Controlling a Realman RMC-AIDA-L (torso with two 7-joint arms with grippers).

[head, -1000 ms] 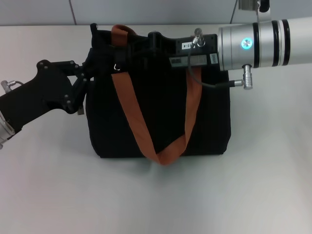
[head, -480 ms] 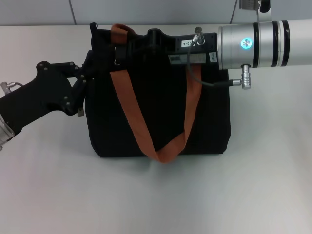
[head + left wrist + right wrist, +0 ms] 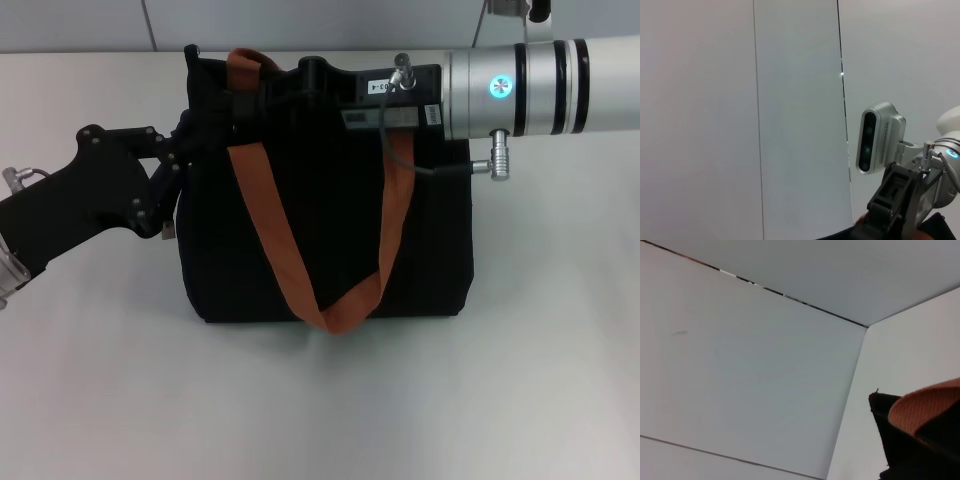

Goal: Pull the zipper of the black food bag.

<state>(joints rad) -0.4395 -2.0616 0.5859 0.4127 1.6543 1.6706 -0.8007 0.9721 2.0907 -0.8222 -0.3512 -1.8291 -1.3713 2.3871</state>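
The black food bag (image 3: 330,240) stands in the middle of the white table, with an orange-brown strap (image 3: 268,215) hanging down its front in a loop. My left gripper (image 3: 183,150) is against the bag's upper left edge. My right gripper (image 3: 305,80) lies along the bag's top rim, reaching in from the right. The zipper pull is hidden among the black parts at the rim. The right wrist view shows only a bag corner (image 3: 900,445) and a bit of strap (image 3: 925,410). The left wrist view shows the right gripper (image 3: 900,200) farther off.
The white table (image 3: 320,400) extends in front of and on both sides of the bag. A grey wall (image 3: 300,20) rises close behind it. The right arm's silver forearm (image 3: 540,85) spans the upper right above the bag's right shoulder.
My right gripper has shifted slightly left and back along the bag's top rim. A small silver piece near the left strap rose and is now hidden. The left arm has barely moved.
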